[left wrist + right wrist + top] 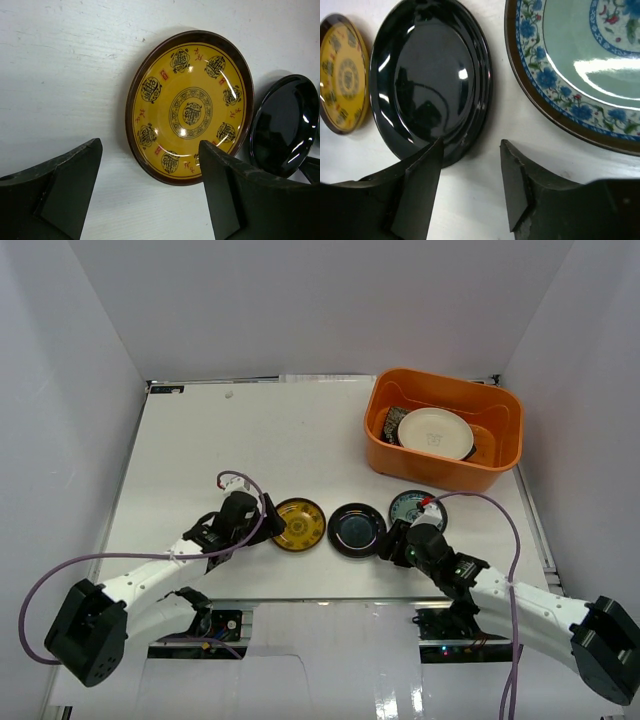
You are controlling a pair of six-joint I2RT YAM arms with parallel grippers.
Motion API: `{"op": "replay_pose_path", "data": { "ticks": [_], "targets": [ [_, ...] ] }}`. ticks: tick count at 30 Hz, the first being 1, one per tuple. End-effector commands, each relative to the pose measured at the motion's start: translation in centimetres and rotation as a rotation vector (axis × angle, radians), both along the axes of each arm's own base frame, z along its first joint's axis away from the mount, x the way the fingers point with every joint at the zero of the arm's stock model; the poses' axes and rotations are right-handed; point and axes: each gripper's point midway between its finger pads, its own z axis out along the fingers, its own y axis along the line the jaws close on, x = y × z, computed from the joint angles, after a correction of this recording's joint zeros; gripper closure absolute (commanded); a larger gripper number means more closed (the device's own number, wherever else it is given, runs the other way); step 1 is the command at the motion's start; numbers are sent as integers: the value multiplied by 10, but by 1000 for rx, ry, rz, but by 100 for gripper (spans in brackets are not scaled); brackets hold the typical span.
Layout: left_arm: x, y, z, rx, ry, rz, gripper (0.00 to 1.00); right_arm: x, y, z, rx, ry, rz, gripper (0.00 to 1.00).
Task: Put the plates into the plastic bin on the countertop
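Three plates lie in a row near the countertop's front edge: yellow-brown patterned, glossy black and blue-green patterned. The orange plastic bin at the back right holds a round cream plate and a dark square one. My left gripper is open just left of the yellow plate, its right finger overlapping the rim. My right gripper is open over bare counter between the black plate and the blue-green plate, its left finger over the black rim.
White walls enclose the counter on the left, back and right. The bin stands close to the right wall. Both arms' purple cables arc from the grippers back along the arms. A black bracket sits at the far left corner.
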Motion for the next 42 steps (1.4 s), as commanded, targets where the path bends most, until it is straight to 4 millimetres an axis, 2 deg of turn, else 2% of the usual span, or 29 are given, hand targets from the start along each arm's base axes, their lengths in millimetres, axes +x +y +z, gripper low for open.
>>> {"op": "replay_pose_path", "data": {
  "ticks": [1,4,5,7,8,11,14,15,16,18,19,20,22,23,24,25,26,30,31,32,33,34,35,36,38,39,40,41,42],
  "targets": [
    [11,-8,0,-58,-23,-1,12,19,4,1,61,-1,-107,45],
    [16,-9,-3,-72,-34,-7,18,22,5,-8,100,23,-123,51],
    [16,-11,-7,-83,-36,-12,19,27,3,-12,115,29,-148,61],
    [15,-12,-10,-94,-27,-16,25,27,4,-15,130,46,-154,73],
    [14,-12,-14,-87,-13,-18,26,29,5,-13,140,42,-153,89],
    [14,-7,-19,-63,-14,-13,35,30,8,2,133,-14,-103,92],
    [16,-9,-17,-88,-36,-12,41,42,12,51,181,-140,-83,92],
    [17,-8,-19,-84,-32,-10,43,47,16,77,185,-210,-55,92],
    [17,-7,-21,-78,-28,-7,49,51,17,106,218,-282,-43,92],
    [17,-4,-26,-66,-18,1,61,57,17,138,165,-368,-5,92],
    [18,-4,-27,-66,-20,8,67,65,19,179,175,-441,-6,92],
    [18,-3,-27,-63,-20,8,80,75,11,195,130,-485,-51,92],
    [18,-1,-28,-51,-15,15,94,95,-3,234,37,-583,-106,92],
    [19,-1,-26,-49,-19,16,100,111,-22,244,-16,-611,-184,92],
    [20,-1,-24,-51,-23,16,100,123,-35,253,-51,-627,-226,92],
    [20,-1,-20,-61,-40,17,100,140,-44,249,-95,-607,-247,92],
    [19,-2,-16,-75,-47,16,100,160,-69,267,-75,-618,-281,92],
    [24,-8,13,-121,-116,-2,100,214,-129,258,-145,-545,-406,92],
    [22,-8,16,-121,-111,-7,100,230,-137,234,-179,-477,-418,92],
    [24,-12,34,-155,-156,-19,100,242,-150,234,-204,-468,-441,92],
    [26,-15,45,-175,-176,-27,100,250,-154,226,-217,-439,-436,92],
    [28,-17,54,-185,-195,-35,100,262,-158,201,-238,-369,-435,92],
    [34,-22,75,-208,-234,-47,100,271,-164,201,-248,-360,-441,92],
    [37,-25,84,-204,-246,-60,100,279,-164,183,-258,-314,-433,92],
    [47,-33,114,-234,-297,-73,100,287,-168,177,-274,-297,-441,92],
    [52,-36,126,-251,-323,-74,100,290,-169,167,-285,-270,-437,91],
    [56,-40,136,-266,-342,-78,100,291,-170,165,-293,-260,-439,87],
    [63,-44,159,-289,-383,-81,100,291,-173,163,-304,-256,-454,83],
    [71,-51,162,-290,-376,-91,100,288,-174,162,-306,-255,-459,75]
  ]
}}
